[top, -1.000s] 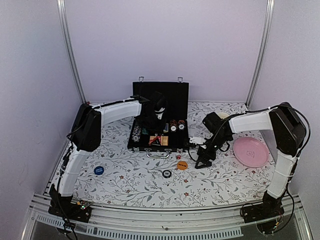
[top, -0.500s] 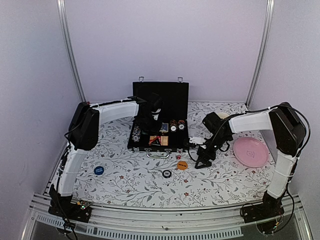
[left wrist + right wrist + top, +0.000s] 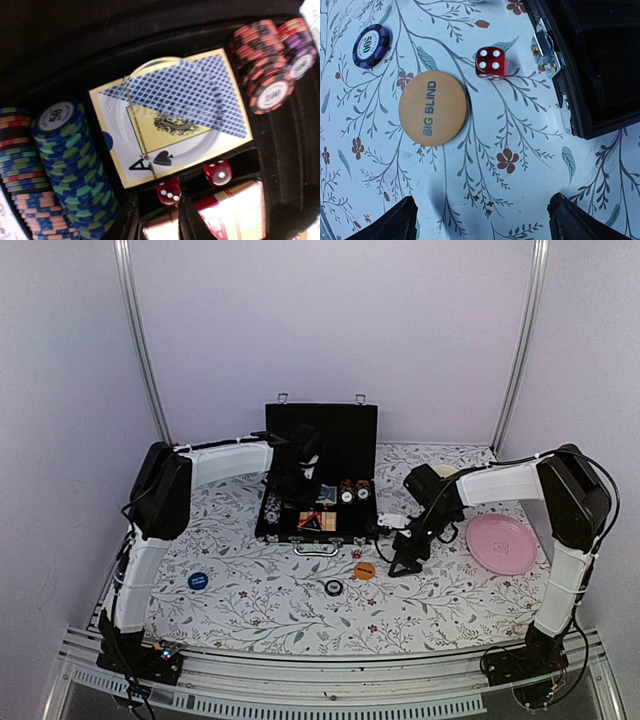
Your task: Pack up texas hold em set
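Your left arm has drawn back toward the far-left corner of the desk (image 3: pixel 270 612) since the earlier frame, and its left hand (image 3: pixel 159 226) has slid a little leftward over the open briefcase (image 3: pixel 340 435); the right arm has not budged.

The briefcase stands at the middle of the desk, toward the far edge, with its lid upright. Inside it you see a card deck (image 3: pixel 170 115), a blue-green chip stack (image 3: pixel 75 160), salmon chips (image 3: pixel 262 70) and 2 dice (image 3: pixel 217 172). The left hand hangs above them with its fingers apart and nothing between them.

The right hand (image 3: pixel 487 226) hovers low, just off the case's right front corner, spread wide and empty. Still out on the desk are 1 red die (image 3: pixel 490 62), the orange BIG BLIND button (image 3: pixel 433 107), a purple 500 chip (image 3: pixel 371 46) and, toward the left edge, a blue button (image 3: pixel 198 580).

Watch these:
- The die sits just beside the case wall and its latch (image 3: pixel 547 47); a finger coming down there may strike the metal, or the die may roll as you close.
- The button and chip lie flat, so pads could skid over them and push them toward the near edge.
- Any dip of the left hand could knock over the chip stacks.
- The lid cannot be shut while that hand is inside.

The pink plate (image 3: pixel 500 543) stays out.
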Action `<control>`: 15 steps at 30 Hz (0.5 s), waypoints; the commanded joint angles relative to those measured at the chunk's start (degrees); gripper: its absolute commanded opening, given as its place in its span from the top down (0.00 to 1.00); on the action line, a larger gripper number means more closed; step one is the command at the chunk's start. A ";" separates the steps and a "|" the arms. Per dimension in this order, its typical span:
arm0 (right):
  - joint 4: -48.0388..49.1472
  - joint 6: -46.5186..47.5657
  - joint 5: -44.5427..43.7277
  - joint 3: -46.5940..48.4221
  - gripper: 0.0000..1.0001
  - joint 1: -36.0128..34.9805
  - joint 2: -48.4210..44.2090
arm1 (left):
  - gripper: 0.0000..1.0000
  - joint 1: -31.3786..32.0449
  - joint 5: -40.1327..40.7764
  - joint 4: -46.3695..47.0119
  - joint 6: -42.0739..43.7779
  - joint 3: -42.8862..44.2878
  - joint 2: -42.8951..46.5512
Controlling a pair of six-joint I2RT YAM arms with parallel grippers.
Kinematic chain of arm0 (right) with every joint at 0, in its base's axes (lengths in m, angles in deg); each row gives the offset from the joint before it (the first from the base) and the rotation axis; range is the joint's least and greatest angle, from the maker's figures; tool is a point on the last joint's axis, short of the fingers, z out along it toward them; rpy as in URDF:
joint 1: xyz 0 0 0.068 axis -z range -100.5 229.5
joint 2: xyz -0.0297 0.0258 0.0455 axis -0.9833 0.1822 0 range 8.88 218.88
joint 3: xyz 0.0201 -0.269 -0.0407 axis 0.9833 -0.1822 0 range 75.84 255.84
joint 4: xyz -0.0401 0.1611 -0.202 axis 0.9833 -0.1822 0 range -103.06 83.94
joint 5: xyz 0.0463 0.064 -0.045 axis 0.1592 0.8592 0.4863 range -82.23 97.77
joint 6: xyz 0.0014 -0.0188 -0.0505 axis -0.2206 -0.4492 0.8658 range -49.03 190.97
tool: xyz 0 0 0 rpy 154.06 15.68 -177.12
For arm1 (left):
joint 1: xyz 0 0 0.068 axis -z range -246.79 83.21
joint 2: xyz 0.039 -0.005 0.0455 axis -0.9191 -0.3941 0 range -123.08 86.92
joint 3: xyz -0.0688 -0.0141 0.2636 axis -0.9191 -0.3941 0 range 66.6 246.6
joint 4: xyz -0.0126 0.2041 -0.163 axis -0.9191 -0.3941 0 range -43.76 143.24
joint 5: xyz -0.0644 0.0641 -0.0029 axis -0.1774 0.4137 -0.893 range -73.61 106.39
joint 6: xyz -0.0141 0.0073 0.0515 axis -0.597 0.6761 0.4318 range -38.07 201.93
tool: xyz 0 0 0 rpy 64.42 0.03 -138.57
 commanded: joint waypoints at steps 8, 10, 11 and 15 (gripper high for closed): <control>-2.15 -0.60 -0.15 0.15 0.11 -0.89 1.92 | 0.70 3.74 -2.95 5.47 5.87 -11.69 17.20; -1.92 -1.20 0.89 0.65 0.14 -1.19 0.82 | 0.69 4.29 -3.11 6.73 5.88 -16.20 20.50; -1.67 -1.31 1.56 0.86 0.16 -1.62 0.05 | 0.69 4.48 -3.33 7.17 5.70 -18.38 22.07; -1.66 -0.84 2.55 2.44 0.24 -3.98 -1.90 | 0.68 4.67 -4.66 8.03 6.15 -26.08 29.75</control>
